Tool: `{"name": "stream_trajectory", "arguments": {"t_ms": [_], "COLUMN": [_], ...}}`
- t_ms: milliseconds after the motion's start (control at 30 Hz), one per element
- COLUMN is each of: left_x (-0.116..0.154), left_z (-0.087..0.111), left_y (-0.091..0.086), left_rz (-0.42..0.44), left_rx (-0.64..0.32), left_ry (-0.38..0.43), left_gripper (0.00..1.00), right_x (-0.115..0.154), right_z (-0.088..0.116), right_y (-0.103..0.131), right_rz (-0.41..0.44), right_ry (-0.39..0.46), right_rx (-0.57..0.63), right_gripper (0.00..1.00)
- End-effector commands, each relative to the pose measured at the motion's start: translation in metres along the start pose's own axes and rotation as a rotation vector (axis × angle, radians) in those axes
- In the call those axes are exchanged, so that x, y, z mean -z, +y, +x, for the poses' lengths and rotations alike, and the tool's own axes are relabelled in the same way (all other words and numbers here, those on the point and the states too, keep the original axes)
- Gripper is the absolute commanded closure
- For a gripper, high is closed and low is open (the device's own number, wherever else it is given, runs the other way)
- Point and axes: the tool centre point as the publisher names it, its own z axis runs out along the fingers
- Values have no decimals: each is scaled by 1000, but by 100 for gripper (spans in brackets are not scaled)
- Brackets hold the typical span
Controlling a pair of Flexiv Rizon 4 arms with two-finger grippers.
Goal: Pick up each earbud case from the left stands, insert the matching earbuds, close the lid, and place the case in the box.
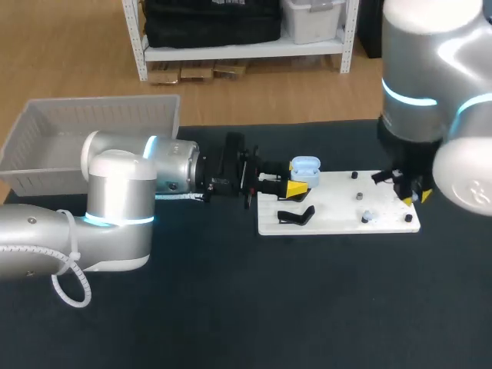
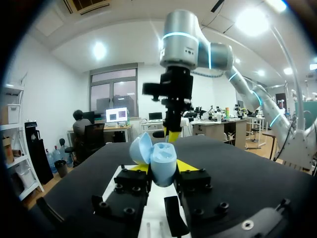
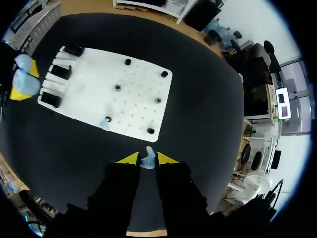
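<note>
A dark worktop [image 1: 307, 307] carried a white board [image 1: 338, 223], with a grey box [image 1: 100, 101] far left. The left pincer [image 1: 294, 187] clasped the open blue case [image 1: 305, 171] at the board's left end. The right wrist view showed the right pincer [image 3: 147, 159] pinching one earbud [image 3: 148, 161]; insertion, closing and boxing seemed outstanding.

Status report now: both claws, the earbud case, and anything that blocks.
Left claw shut on light-blue earbud case, lid open. Right claw shut on one earbud. Second earbud sits on white board. No obstacle seen between claws.
</note>
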Motion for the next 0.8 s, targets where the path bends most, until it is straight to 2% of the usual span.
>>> {"name": "stream_trajectory", "arguments": {"t_ms": [33,233,433,800], "left_x": [0,0,0,0], "left_z": [1,1,1,1], "left_y": [-1,-1,-1,-1], "left_rz": [-3,-3,-3,-3], "left_rx": [-3,-3,-3,-3], "left_ry": [-4,-4,-4,-4], "left_gripper": [100,100,100,100], "right_x": [38,67,76,76], "right_z": [1,-9,-14,-14], "right_y": [14,47,72,74], "right_rz": [0,-34,-45,-47], "right_ry": [23,0,11,11], "right_rx": [7,40,82,86], "right_gripper": [100,100,100,100]}}
